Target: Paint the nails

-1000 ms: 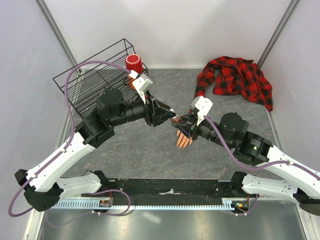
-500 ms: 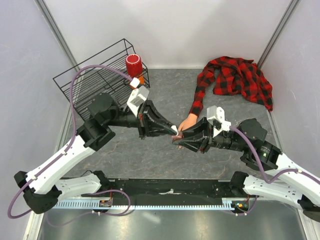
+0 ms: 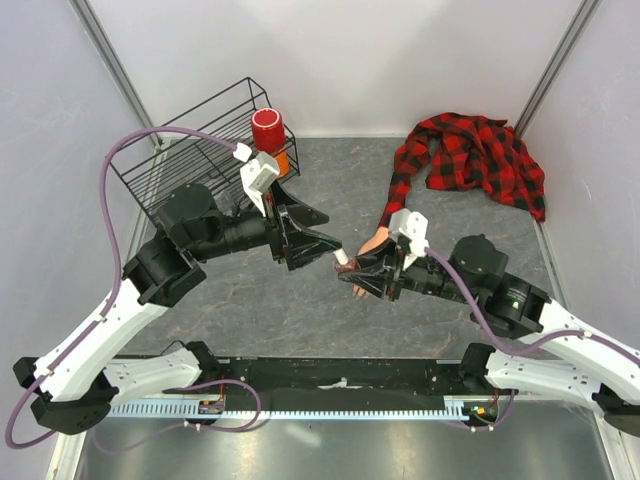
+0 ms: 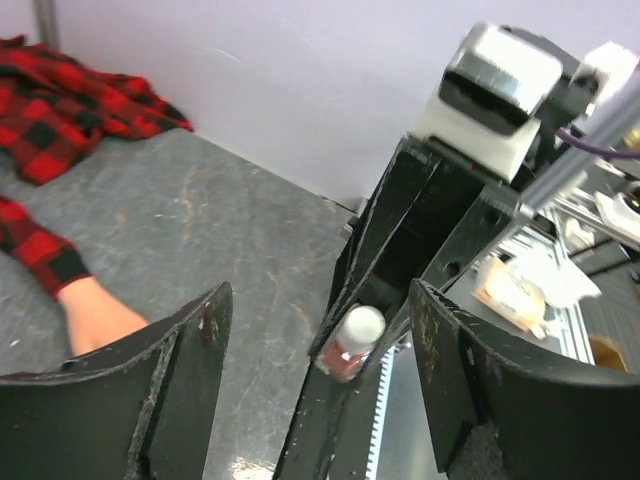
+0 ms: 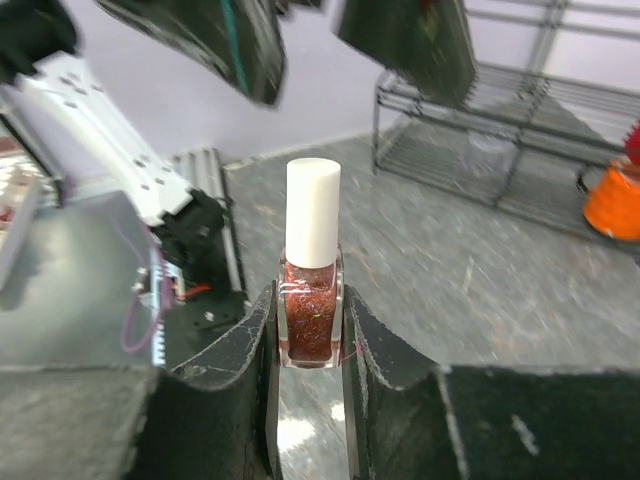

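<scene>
While the right gripper (image 3: 352, 268) is clamped tight on a little polish bottle (image 5: 312, 300), holding its glittery red glass body between both fingers with the white cap sticking out clear, the left gripper (image 3: 332, 232) faces it with its jaws spread wide and nothing in them. From above, the cap points at the gap between the left fingers and sits close to the lower one. The left wrist view shows the bottle between those two fingers but apart from both.

The mannequin hand (image 3: 376, 243) lies flat on the grey table (image 3: 300, 300), coming out of the red-and-black plaid sleeve (image 3: 395, 205). Only its wrist end and a bit of the fingertips show from above, because the right gripper hangs right over the fingers. So the nails are partly hidden from where I stand. The left wrist view catches a bit of pale peach skin past the cuff, but that arm's own finger covers the fingertips.

The bottle sits just left of the mannequin hand, over the table. The left gripper is farther left again, well off the sleeve.

Behind the left arm stands a black wire rack (image 3: 190, 160) with a red cup (image 3: 267, 127) at its corner.
</scene>
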You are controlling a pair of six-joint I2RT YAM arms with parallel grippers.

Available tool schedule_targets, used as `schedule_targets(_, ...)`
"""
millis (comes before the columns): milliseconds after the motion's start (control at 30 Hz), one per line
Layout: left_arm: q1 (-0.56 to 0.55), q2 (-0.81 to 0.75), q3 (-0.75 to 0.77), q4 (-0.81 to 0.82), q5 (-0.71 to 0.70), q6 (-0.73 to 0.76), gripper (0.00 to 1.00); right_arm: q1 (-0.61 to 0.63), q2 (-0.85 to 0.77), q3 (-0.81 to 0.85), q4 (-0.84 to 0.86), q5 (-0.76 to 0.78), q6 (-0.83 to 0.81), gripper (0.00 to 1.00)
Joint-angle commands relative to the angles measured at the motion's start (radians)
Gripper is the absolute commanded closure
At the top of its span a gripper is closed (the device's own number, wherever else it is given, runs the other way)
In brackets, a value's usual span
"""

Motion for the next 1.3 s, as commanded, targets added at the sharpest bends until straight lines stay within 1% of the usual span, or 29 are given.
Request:
schedule_targets(0, 0.003, 0.009, 0.071, -0.094, -0.139, 0.038, 0.29, 0.007, 0.045, 0.062, -0.021, 0.12, -0.039, 1.0)
schedule_targets(100, 0.001, 0.043, 0.103, -0.146, -0.151, 0.051, 0.36, 0.006, 0.063, 0.072, -0.026, 0.14, -0.048, 1.0)
schedule_targets(200, 0.001, 0.052, 0.111, -0.165, -0.15, 0.067, 0.4, 0.006, 0.069, 0.077, -0.027, 0.145, -0.053, 1.0)
schedule_targets(300, -0.003, 0.066, 0.121, -0.194, -0.146, 0.082, 0.4, 0.006, 0.074, 0.077, -0.026, 0.16, -0.059, 1.0)
schedule_targets(500, -0.031, 0.11, 0.157, -0.252, -0.105, 0.114, 0.33, 0.007, 0.081, 0.085, -0.026, 0.183, -0.068, 1.0)
schedule_targets(600, -0.048, 0.12, 0.158, -0.251, -0.09, 0.127, 0.33, 0.006, 0.088, 0.086, -0.026, 0.192, -0.073, 1.0)
schedule_targets(667, -0.059, 0.13, 0.164, -0.259, -0.085, 0.134, 0.41, 0.006, 0.088, 0.086, -0.027, 0.198, -0.073, 1.0)
schedule_targets(700, -0.06, 0.135, 0.169, -0.266, -0.082, 0.14, 0.48, 0.006, 0.088, 0.086, -0.024, 0.197, -0.073, 1.0)
schedule_targets(733, -0.065, 0.146, 0.18, -0.274, -0.085, 0.145, 0.66, 0.006, 0.089, 0.086, -0.023, 0.197, -0.074, 1.0)
schedule_targets(800, -0.068, 0.156, 0.189, -0.291, -0.099, 0.15, 0.8, 0.006, 0.089, 0.083, -0.024, 0.197, -0.073, 1.0)
schedule_targets(833, -0.069, 0.158, 0.195, -0.294, -0.107, 0.151, 0.89, 0.007, 0.089, 0.08, -0.023, 0.201, -0.073, 1.0)
schedule_targets(867, -0.071, 0.161, 0.196, -0.297, -0.126, 0.154, 0.94, 0.006, 0.089, 0.077, -0.026, 0.207, -0.073, 1.0)
schedule_targets(933, -0.071, 0.16, 0.2, -0.302, -0.155, 0.167, 0.98, 0.006, 0.082, 0.062, -0.027, 0.232, -0.073, 0.76)
schedule_targets(967, -0.071, 0.163, 0.201, -0.305, -0.204, 0.17, 0.98, 0.006, 0.078, 0.053, -0.029, 0.275, -0.074, 0.65)
schedule_targets(1000, -0.072, 0.166, 0.204, -0.323, -0.238, 0.186, 0.98, 0.006, 0.074, 0.043, -0.035, 0.298, -0.071, 0.45)
schedule_targets(1033, -0.072, 0.17, 0.203, -0.331, -0.276, 0.196, 0.98, 0.006, 0.065, 0.022, -0.038, 0.333, -0.064, 0.35)
schedule_targets(1067, -0.077, 0.173, 0.201, -0.34, -0.36, 0.203, 0.98, 0.006, 0.059, 0.013, -0.042, 0.4, -0.054, 0.27)
schedule_targets(1100, -0.079, 0.187, 0.198, -0.349, -0.404, 0.222, 0.98, 0.006, 0.052, 0.002, -0.053, 0.443, -0.048, 0.17)
schedule_targets(1133, -0.079, 0.195, 0.184, -0.358, -0.453, 0.228, 0.98, 0.006, 0.045, -0.018, -0.059, 0.482, -0.033, 0.13)
schedule_targets(1167, -0.077, 0.201, 0.175, -0.36, -0.553, 0.234, 0.98, 0.006, 0.039, -0.027, -0.065, 0.523, -0.021, 0.1)
schedule_targets(1200, -0.079, 0.219, 0.163, -0.358, -0.603, 0.24, 0.98, 0.006, 0.032, -0.036, -0.076, 0.613, -0.011, 0.06)
schedule_targets(1233, -0.077, 0.229, 0.132, -0.354, -0.651, 0.243, 0.98, 0.006, 0.02, -0.047, -0.078, 0.649, -0.001, 0.05)
schedule_targets(1267, -0.079, 0.241, 0.115, -0.332, -0.741, 0.248, 0.98, 0.006, 0.014, -0.067, -0.082, 0.69, 0.024, 0.05)
